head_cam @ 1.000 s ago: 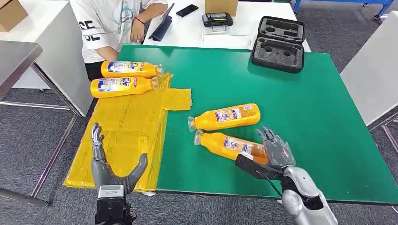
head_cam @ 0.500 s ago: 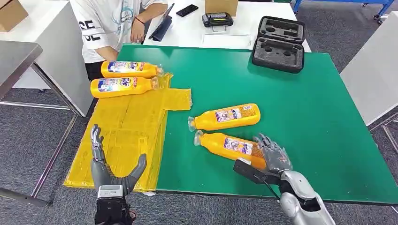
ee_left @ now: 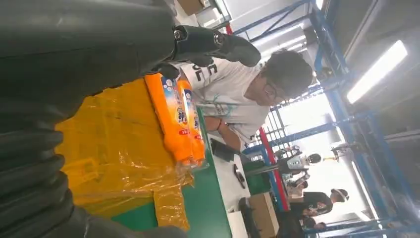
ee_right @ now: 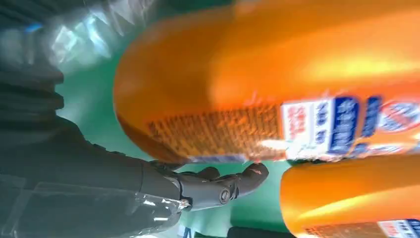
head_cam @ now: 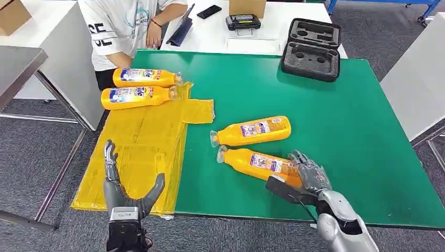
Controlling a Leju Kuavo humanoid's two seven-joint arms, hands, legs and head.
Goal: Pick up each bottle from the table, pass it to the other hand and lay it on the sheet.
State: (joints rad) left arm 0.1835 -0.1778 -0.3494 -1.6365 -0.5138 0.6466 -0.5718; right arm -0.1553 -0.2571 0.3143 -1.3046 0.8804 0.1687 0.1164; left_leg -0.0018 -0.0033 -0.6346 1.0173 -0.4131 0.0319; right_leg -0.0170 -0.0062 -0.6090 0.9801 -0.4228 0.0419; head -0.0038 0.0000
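At the near edge of the green table (head_cam: 357, 131), the right hand (head_cam: 309, 173) settles its fingers onto the base end of the nearest bottle (head_cam: 257, 163).

Compared with half a second ago, that hand has shifted slightly right and farther onto the bottle's end, and the bottle still lies flat where it was, cap pointing left; the right wrist view shows the thumb (ee_right: 223, 186) curled under the orange body, so I judge the grasp is closing but not yet a lift. A second bottle (head_cam: 252, 131) lies just beyond it. Two bottles (head_cam: 139, 88) already rest on the far end of the yellow sheet (head_cam: 141, 152). Near the sheet's front edge, the left hand (head_cam: 123, 186) waits spread and holding nothing, unchanged, ready for the handover.
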